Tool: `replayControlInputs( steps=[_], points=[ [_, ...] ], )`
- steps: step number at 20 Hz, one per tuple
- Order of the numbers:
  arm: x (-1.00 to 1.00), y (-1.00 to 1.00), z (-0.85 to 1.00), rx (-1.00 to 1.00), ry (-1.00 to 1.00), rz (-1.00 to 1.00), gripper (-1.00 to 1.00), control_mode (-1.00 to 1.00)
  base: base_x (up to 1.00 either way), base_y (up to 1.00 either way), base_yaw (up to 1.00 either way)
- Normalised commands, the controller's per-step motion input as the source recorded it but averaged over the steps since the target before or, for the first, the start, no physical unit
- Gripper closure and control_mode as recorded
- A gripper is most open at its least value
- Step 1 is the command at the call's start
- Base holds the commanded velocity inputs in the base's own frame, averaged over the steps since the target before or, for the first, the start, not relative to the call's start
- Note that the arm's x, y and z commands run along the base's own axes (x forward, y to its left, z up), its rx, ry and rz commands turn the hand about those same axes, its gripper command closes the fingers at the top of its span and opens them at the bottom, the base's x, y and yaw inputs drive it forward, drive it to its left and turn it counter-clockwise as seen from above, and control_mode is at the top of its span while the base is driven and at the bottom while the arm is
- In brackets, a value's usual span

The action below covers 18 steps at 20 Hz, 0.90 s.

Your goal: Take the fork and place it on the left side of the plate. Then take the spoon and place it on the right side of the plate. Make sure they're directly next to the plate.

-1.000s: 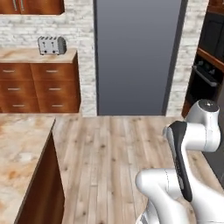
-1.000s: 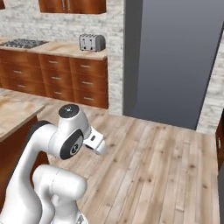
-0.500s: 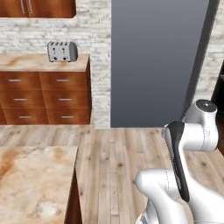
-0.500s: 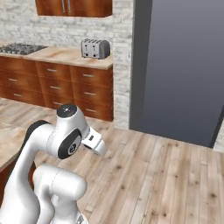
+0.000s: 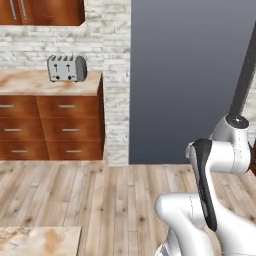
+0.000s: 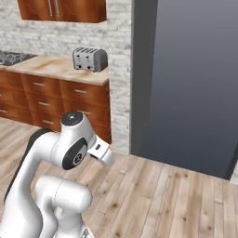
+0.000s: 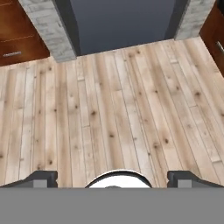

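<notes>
Currently the pincer (image 7: 113,177) is being held wide apart in the hand view, w/ nothing between its two dark fingertips (image 7: 41,178), and is being pointed down at the wood plank floor (image 7: 113,109). Beyond the floor, a tall dark grey panel (image 7: 122,19) is being framed by light stone walling (image 7: 46,26) on both sides, w/ brown drawers (image 7: 17,41) at the far left of that view.

From the left base view, a silver toaster (image 5: 66,68) is being carried on the marble counter (image 5: 45,85) over wooden drawers (image 5: 50,127), approx. left of the panel (image 5: 190,80). A corner of a second marble counter (image 5: 37,241) is being shown at the lower left. The white arm (image 5: 215,170) is being kept folded at lower right.

From the right base view, the toaster (image 6: 89,59) is being seen beside a stovetop (image 6: 11,57) further left along the counter (image 6: 60,69).

Fork, spoon & plate: whereabouts cannot be told.
</notes>
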Motion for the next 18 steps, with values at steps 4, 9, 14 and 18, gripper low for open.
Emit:
replayControlInputs(
  steps=[4,9,14,18],
  points=[
    [0.00,0.00,0.00,0.00,0.00,0.00,-1.00,1.00,1.00,0.31,0.06],
    [0.00,0.00,0.00,0.00,0.00,0.00,-1.00,1.00,1.00,0.48,0.04],
    [0.00,0.00,0.00,0.00,0.00,0.00,-1.00,1.00,1.00,0.65,0.02],
    [0.00,0.00,0.00,0.00,0.00,0.00,-1.00,1.00,1.00,0.93,0.00]
  ],
)
